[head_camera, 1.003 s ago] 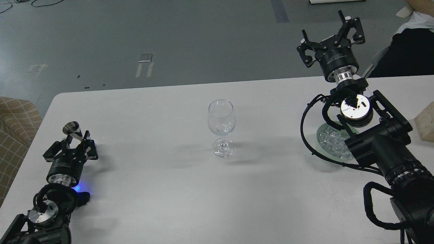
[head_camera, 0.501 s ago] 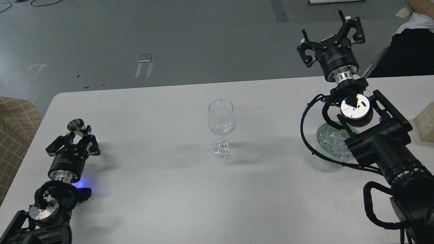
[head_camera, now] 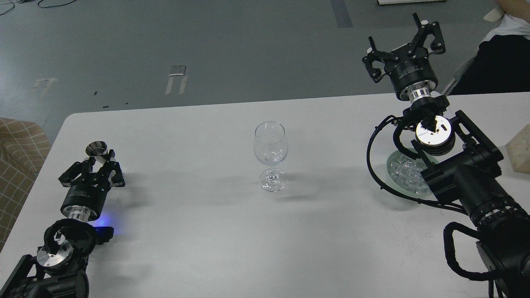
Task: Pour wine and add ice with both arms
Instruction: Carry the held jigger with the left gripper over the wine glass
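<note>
— Left black pincer [head_camera: 96, 165]?
— Pinching a small shiny metal cup [head_camera: 96, 149], near left above the white surface [head_camera: 198, 231].
— Right black pincer [head_camera: 403, 39]?
— Spread, raised far right.
— Clear ice cubes [head_camera: 408, 171]?
— In the pale green dish [head_camera: 393, 176], right of the clear wine glass [head_camera: 270, 155].

The tabletop [head_camera: 198, 231] is plain white. The wine glass [head_camera: 270, 154] is clear and colourless. Both arms are black with silver rings. A shiny silver cup [head_camera: 96, 148] sits between the left fingers [head_camera: 111, 159]. Clear ice [head_camera: 408, 171] fills a pale green dish [head_camera: 391, 169]. A tan checked cushion [head_camera: 18, 165] lies to the left of the left fingers.
</note>
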Motion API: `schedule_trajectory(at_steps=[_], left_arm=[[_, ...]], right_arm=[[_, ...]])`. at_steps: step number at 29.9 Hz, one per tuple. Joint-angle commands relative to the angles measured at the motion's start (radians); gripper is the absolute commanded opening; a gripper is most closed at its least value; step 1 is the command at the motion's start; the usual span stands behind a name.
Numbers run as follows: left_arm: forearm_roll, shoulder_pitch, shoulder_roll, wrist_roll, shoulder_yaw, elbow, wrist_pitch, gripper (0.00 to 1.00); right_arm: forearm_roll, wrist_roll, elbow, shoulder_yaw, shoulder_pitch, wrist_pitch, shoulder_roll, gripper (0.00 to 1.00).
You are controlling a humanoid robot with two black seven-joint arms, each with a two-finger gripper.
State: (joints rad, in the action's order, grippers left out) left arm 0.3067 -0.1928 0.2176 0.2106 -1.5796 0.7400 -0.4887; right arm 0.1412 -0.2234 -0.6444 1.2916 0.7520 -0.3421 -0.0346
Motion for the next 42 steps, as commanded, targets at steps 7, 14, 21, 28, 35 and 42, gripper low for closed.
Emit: schedule_trajectory(at_steps=[7,14,21,28,35,42], left_arm=[[0.0,0.012,0.003,0.004,0.0,0.062,0.0,0.27],[0.0,0.013,0.008,0.006,-0.002,0.104,0.0,0.27],[-0.001,0.055,0.011,0.007,0.003,0.255,0.021,0.26],[-0.008,0.092,0.035,0.056,0.061,0.361,0.033,0.26],[-0.023,0.096,0.08,0.058,0.177,0.459,0.045,0.25],[-0.04,0.105,0.085,0.059,0.214,0.571,0.111,0.25]], right_arm=[[0.0,-0.001,-0.001,0.0,0.0,0.0,0.001,1.0],[0.001,-0.001,-0.001,0.0,-0.002,0.0,0.001,1.0],[0.001,-0.001,-0.003,0.0,-0.008,0.0,0.001,1.0],[0.001,-0.001,-0.006,0.0,-0.014,-0.002,-0.001,1.0],[0.001,-0.001,-0.006,0.0,-0.016,-0.002,-0.002,1.0],[0.0,-0.001,-0.008,0.002,-0.017,-0.002,-0.002,1.0]])
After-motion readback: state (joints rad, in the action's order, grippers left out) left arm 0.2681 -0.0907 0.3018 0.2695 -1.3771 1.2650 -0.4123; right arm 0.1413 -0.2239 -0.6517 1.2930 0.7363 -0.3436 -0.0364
